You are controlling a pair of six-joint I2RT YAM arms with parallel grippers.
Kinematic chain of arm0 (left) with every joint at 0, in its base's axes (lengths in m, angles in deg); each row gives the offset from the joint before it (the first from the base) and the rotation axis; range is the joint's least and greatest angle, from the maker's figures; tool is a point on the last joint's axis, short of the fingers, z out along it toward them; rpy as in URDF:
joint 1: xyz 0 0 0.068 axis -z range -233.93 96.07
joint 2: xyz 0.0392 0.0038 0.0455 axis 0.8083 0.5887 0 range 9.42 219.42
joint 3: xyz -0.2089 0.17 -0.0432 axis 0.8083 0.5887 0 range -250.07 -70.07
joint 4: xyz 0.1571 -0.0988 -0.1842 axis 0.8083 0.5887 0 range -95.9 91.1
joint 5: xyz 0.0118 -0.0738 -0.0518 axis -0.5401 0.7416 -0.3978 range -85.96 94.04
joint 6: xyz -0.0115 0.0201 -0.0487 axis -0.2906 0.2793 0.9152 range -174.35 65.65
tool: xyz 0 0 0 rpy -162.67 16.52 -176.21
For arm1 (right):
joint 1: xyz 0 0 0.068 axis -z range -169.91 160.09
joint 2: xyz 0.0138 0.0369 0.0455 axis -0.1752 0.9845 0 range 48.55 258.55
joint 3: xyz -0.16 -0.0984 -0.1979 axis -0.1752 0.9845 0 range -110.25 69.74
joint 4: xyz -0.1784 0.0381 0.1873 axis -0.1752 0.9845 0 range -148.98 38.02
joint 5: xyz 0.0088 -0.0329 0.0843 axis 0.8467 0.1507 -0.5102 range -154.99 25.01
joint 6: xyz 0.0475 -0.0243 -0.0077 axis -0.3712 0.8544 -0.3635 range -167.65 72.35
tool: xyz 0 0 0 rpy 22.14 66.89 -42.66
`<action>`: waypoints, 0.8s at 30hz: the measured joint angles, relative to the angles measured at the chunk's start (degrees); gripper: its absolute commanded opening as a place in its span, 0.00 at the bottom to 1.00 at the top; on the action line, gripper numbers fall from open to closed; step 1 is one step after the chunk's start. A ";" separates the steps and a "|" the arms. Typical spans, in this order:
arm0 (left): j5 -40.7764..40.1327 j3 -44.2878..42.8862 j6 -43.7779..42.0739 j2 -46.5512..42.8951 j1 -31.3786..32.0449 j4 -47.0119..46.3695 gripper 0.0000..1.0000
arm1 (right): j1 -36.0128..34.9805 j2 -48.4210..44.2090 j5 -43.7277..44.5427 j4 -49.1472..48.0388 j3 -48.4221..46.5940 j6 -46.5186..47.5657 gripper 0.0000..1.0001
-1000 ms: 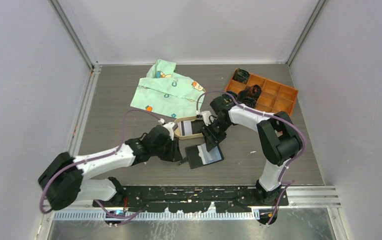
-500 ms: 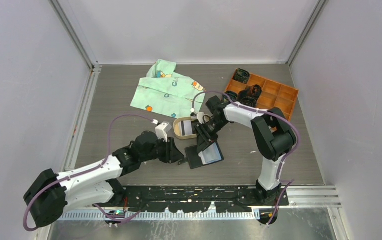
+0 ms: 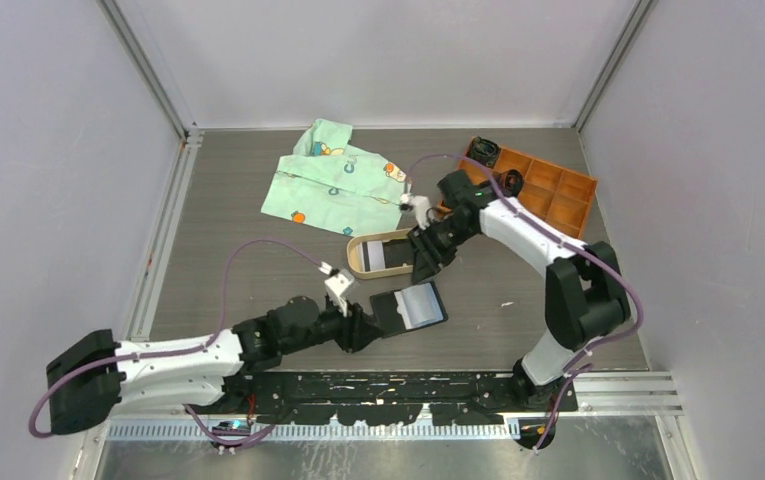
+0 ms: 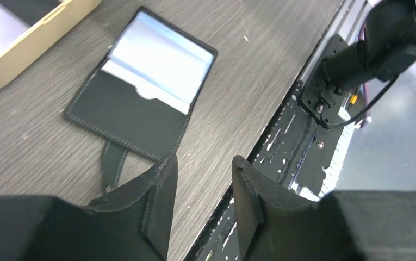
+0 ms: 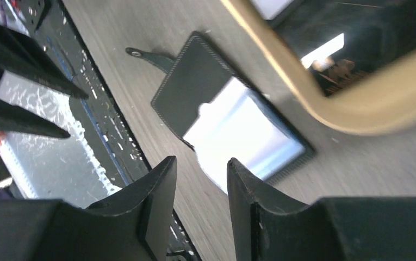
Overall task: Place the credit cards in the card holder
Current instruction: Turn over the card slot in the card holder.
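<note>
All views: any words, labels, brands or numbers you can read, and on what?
No readable text in any view.
The card in the holder: face washed out by glare, nothing legible.
The cloth: small cartoon prints, too small to read any lettering.

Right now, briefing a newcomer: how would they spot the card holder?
Start at the tan oval tray mid-table. In front of it lies the card holder, flat and open. Unlike the tray, it's black, with a snap tab and one pale, shiny inner face.
</note>
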 measured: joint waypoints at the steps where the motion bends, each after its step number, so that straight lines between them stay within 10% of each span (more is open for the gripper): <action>1: -2.43 0.24 -2.86 1.20 2.91 -2.40 0.47 | 1.73 -1.25 -0.28 0.20 -0.02 0.44 0.45; 13: -13.81 -9.62 -29.29 30.73 12.90 -17.68 0.54 | 9.46 -3.91 -0.81 1.36 0.42 2.60 0.45; 24: -17.00 -21.03 -36.74 42.93 13.33 -16.85 0.55 | 9.49 -3.91 -0.83 1.55 0.50 2.71 0.45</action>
